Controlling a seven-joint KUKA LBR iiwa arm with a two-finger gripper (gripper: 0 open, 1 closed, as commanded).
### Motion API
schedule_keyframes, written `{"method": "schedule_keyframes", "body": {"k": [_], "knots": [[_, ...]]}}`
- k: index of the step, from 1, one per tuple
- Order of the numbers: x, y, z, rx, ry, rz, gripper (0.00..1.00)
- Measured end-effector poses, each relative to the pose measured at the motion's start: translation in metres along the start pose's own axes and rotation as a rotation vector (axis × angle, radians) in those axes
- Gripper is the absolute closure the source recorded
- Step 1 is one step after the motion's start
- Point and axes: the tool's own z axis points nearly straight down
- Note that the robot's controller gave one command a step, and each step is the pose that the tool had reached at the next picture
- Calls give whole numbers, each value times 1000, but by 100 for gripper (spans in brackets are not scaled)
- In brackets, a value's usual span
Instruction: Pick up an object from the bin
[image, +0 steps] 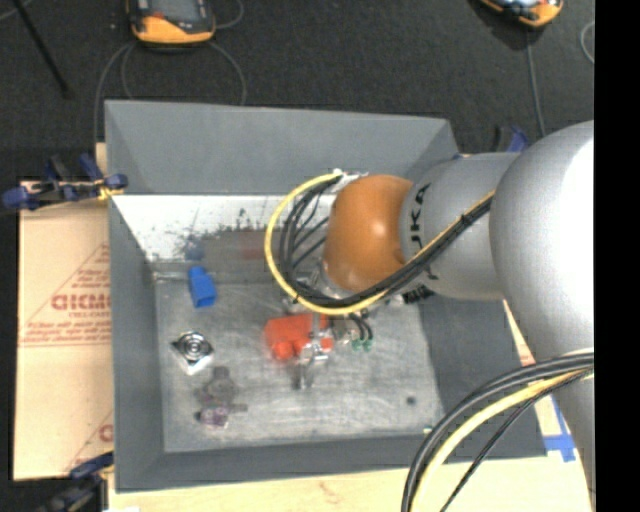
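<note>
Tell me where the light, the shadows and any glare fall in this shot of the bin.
In the camera view, the bin is lit brightest along the lower band of its back wall. The arm's orange cover carries a soft sheen. The small metal piece at the floor's left glints. What looks like a small shadow lies just below the gripper, beside the red thing.

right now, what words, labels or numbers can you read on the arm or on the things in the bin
"KA": black letters running along the arm's grey link, beside the orange cover; the rest of the word is hidden.
No text can be read on the blue block, the orange-red piece, the silver metal piece or the dark purple piece.
</note>
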Motion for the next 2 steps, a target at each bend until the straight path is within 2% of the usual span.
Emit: {"method": "schedule_keyframes", "body": {"k": [1, 2], "knots": [[-3, 0, -6, -1, -13, 2, 100], [-16, -15, -142, 1, 1, -33, 100]]}}
